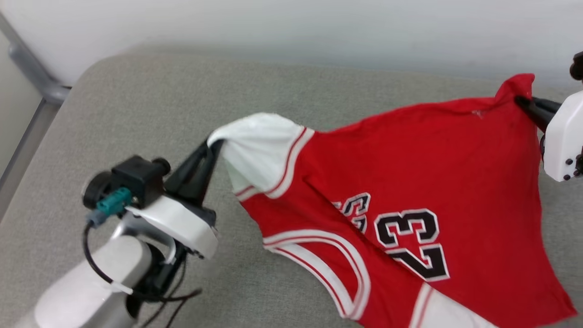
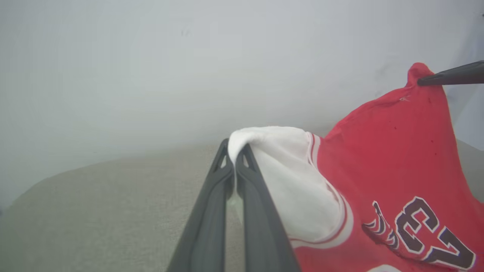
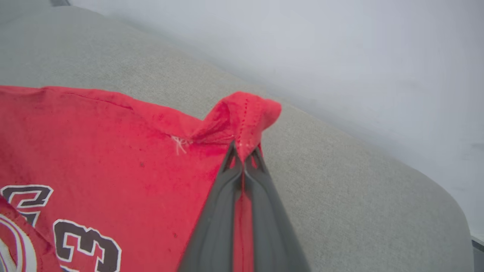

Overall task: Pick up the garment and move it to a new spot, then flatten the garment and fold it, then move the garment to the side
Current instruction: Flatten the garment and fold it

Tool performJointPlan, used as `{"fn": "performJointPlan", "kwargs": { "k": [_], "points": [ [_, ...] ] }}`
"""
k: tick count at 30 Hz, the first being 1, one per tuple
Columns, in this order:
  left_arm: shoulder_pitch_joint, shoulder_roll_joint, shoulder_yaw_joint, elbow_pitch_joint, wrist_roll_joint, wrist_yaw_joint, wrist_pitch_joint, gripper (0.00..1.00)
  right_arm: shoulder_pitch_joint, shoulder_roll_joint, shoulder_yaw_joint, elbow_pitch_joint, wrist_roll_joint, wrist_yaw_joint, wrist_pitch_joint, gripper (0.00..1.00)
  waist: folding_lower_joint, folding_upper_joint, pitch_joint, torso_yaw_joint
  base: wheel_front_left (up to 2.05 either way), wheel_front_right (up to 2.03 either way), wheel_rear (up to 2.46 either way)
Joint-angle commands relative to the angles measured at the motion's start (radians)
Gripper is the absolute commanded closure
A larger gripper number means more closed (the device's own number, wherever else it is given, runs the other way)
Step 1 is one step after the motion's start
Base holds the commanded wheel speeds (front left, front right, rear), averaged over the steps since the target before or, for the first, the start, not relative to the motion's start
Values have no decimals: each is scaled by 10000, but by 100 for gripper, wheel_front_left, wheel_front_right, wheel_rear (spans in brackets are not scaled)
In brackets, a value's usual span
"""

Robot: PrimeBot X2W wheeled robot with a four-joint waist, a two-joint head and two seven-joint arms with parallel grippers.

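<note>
The garment (image 1: 432,164) is a red jersey with white sleeves and a black "23", stretched in the air between both grippers above a grey cushion. My left gripper (image 1: 214,143) is shut on the edge of a white sleeve (image 2: 272,158), at centre left of the head view. My right gripper (image 1: 521,101) is shut on a red corner of the hem (image 3: 245,117) at the far right. In the left wrist view the left gripper (image 2: 236,149) pinches the sleeve, and the other arm's fingers (image 2: 450,77) show at the upper right. The right gripper (image 3: 244,151) pinches red cloth. The garment's lower part drapes down out of the head view.
The grey fabric cushion (image 1: 150,109) spreads under everything, with a rounded far-left corner. A pale wall (image 1: 291,27) rises behind it. A grey metal rail (image 1: 32,68) stands at the far left beside the cushion.
</note>
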Motion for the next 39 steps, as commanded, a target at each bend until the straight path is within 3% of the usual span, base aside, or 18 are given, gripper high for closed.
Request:
{"fn": "performJointPlan", "kwargs": {
  "k": [1,9,19,30,39],
  "points": [
    [-370,215,132,-159,163,61,144,100,129,62,-119,-218,-56,-11,-297,100,1,0,-383,-346,0,0,0],
    [-2308,671,469,-720,656,-125,1018,100,-305,241,-829,-1277,-380,-13,-1111,100,1,0,-349,-679,0,0,0],
    [-5706,37,867,-154,1184,-760,1711,100,-2174,355,-1734,-1892,-1133,-13,-1080,100,1,0,1090,-832,0,0,0],
    [-10354,-656,1536,1967,1791,-1741,1830,100,-6516,879,-1799,-826,-2477,-13,-1080,100,1,0,3146,-917,0,0,0],
    [-13264,-1122,1762,3556,2219,-2346,1538,100,-9702,1318,-1464,718,-2811,-13,-1670,100,1,0,4027,-814,0,0,0]
  ]
}}
